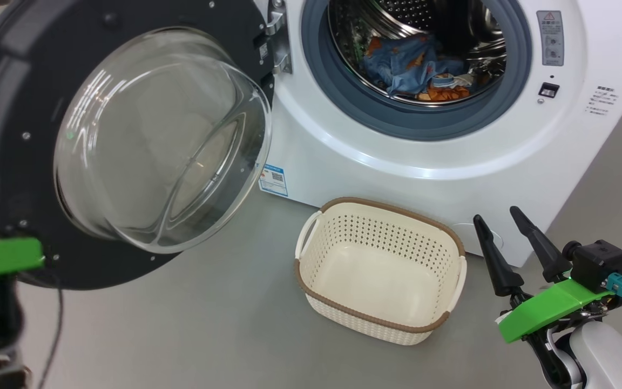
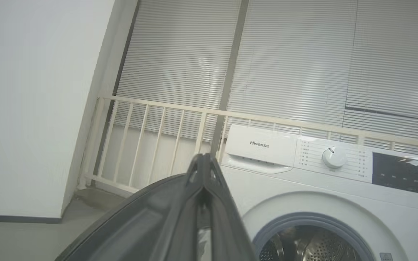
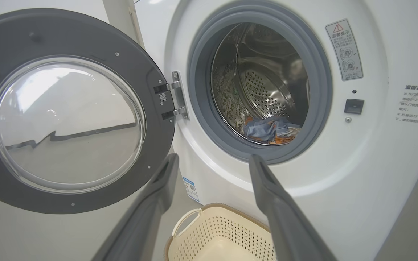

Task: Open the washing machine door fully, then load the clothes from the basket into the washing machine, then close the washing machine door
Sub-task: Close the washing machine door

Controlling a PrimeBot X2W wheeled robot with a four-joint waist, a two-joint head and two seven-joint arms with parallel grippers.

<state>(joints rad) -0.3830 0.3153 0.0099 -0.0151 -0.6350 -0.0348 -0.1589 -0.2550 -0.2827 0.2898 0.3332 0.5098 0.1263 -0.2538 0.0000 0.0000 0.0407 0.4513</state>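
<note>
While the clothes (image 1: 413, 67) lie inside the washing machine (image 1: 376, 159), I see my left pincer (image 2: 202, 156) clenched at the open washing machine door (image 1: 14, 81), right pincer (image 1: 494, 214) released near the basket (image 1: 392, 208).

Quick colour rundown: the washing machine (image 1: 397, 162) is plain white, with a blue-grey rubber seal (image 1: 413, 121) round a shiny steel drum (image 3: 267, 94) dotted with holes. The washing machine door (image 1: 14, 81) has a dark grey inner face and a clear glass bowl. The clothes (image 1: 408, 67) are light blue with orange-brown prints. The basket (image 1: 376, 237) is cream and perforated all over, with a brown woven-look rim. The floor (image 1: 208, 335) is flat grey. The right end effector (image 1: 494, 214) has black fingers on a bright green bracket.
</note>
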